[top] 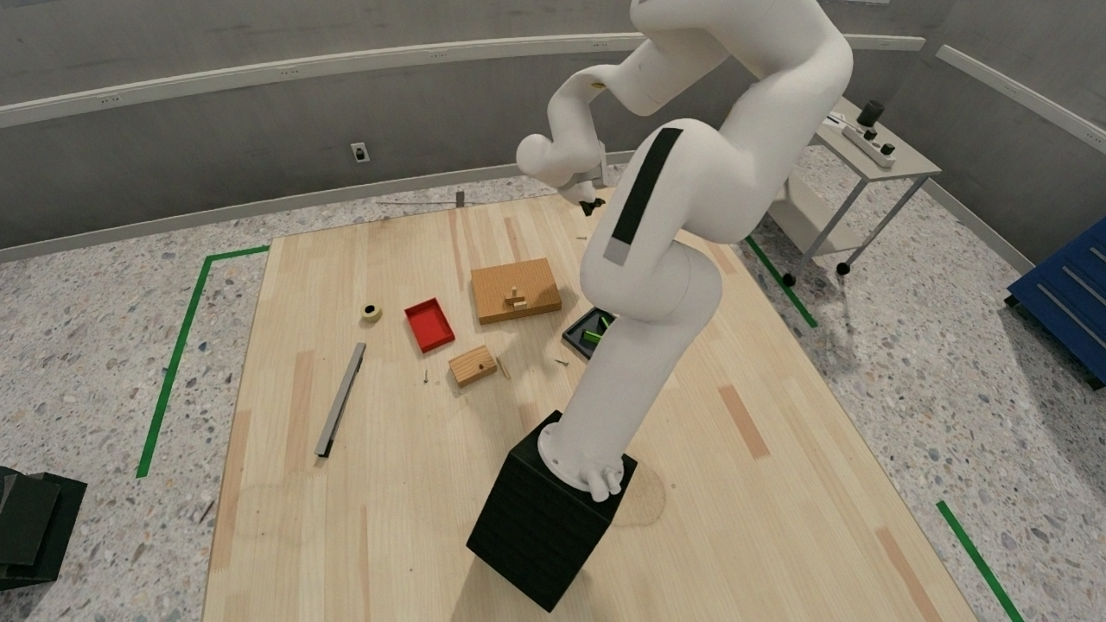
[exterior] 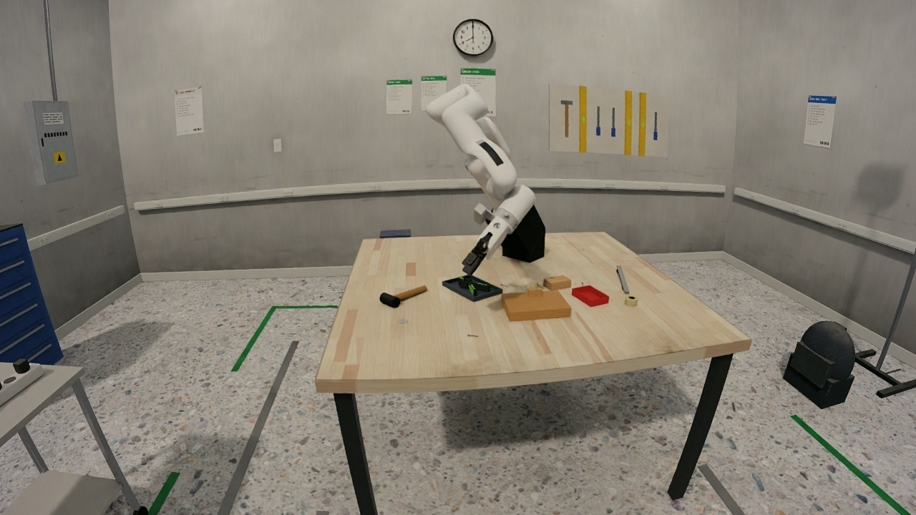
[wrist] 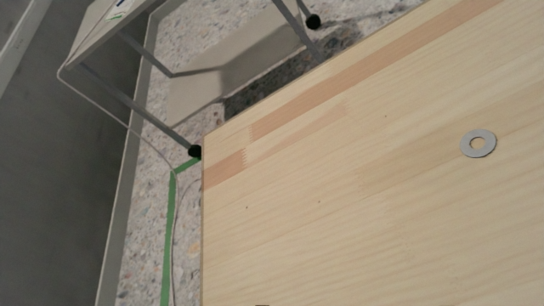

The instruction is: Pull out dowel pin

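Observation:
The orange-brown bench board lies mid-table and also shows in the exterior view (exterior: 536,304). On it sit small pale wooden pieces (top: 516,301) with an upright dowel pin (top: 512,292); block, stop and anything between them are too small to tell apart. The green spring clamp (top: 594,335) lies in a dark tray (exterior: 468,290). My gripper (exterior: 474,259) hangs open and empty above that tray, to the left of the board in the exterior view. It also shows in the top view (top: 591,205). The wrist view shows no fingers.
A larger wooden block with a hole (top: 472,364), a red tray (top: 429,325), a tape roll (top: 371,311) and a steel ruler (top: 340,398) lie on the table. A mallet (exterior: 402,296) and a washer (wrist: 478,143) lie near the table corner. The arm's black base (top: 550,518) stands on the table.

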Action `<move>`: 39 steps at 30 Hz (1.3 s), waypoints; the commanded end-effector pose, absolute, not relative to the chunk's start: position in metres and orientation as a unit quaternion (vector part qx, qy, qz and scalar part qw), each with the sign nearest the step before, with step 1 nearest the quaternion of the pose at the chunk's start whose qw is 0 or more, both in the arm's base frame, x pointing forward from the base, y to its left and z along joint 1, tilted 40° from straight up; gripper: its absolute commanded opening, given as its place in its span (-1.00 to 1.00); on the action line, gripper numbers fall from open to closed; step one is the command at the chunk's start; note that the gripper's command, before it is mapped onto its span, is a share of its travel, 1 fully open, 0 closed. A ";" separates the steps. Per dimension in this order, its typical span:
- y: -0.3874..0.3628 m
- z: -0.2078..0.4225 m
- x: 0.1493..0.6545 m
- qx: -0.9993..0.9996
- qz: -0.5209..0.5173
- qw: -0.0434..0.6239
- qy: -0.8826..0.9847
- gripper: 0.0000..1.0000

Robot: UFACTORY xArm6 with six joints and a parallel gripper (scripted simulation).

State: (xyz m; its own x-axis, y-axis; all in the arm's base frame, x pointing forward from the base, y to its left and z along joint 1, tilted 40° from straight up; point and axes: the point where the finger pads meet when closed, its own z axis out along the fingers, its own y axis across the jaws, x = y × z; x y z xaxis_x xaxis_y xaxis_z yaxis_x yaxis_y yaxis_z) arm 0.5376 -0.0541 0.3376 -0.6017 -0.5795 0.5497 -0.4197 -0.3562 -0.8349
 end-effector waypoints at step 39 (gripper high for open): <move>-0.014 0.247 0.507 -0.380 -0.556 0.166 0.720 -1.00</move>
